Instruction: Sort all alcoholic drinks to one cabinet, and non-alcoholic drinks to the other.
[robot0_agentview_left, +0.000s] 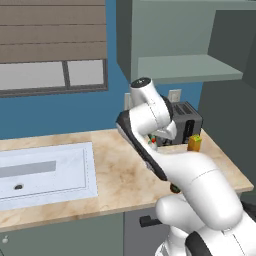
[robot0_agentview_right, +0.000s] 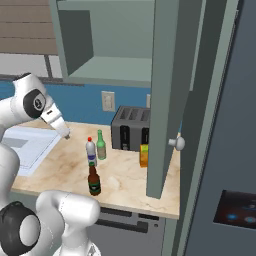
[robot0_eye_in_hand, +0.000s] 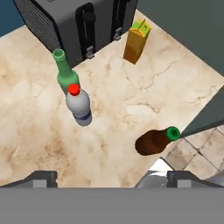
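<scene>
- The end effector (robot0_eye_in_hand: 112, 177) is wide open with nothing between its tips, looking down from above the counter (robot0_eye_in_hand: 39, 127), not touching any bottle.
- Brown bottle (robot0_eye_in_hand: 153, 141) with a green cap stands closest to the counter's front edge, apart from the others. From the right base view it's the nearest one (robot0_agentview_right: 93, 180).
- White bottle (robot0_eye_in_hand: 78, 105) with a red cap and blue label sits mid-counter, right beside the green bottle (robot0_eye_in_hand: 66, 75), which is just behind it toward the toaster (robot0_eye_in_hand: 83, 22). I can't tell if the two touch.
- Orange carton (robot0_eye_in_hand: 136, 41) stands upright near the toaster's front corner, off to the side of the two bottles. In the right base view it's (robot0_agentview_right: 144, 155) partly tucked behind the open cabinet door (robot0_agentview_right: 167, 100).
- Upper cabinet (robot0_agentview_right: 110, 45) above the toaster is open, with a bare shelf.
- Sink (robot0_agentview_left: 45, 170) is off to the left on the same counter.
</scene>
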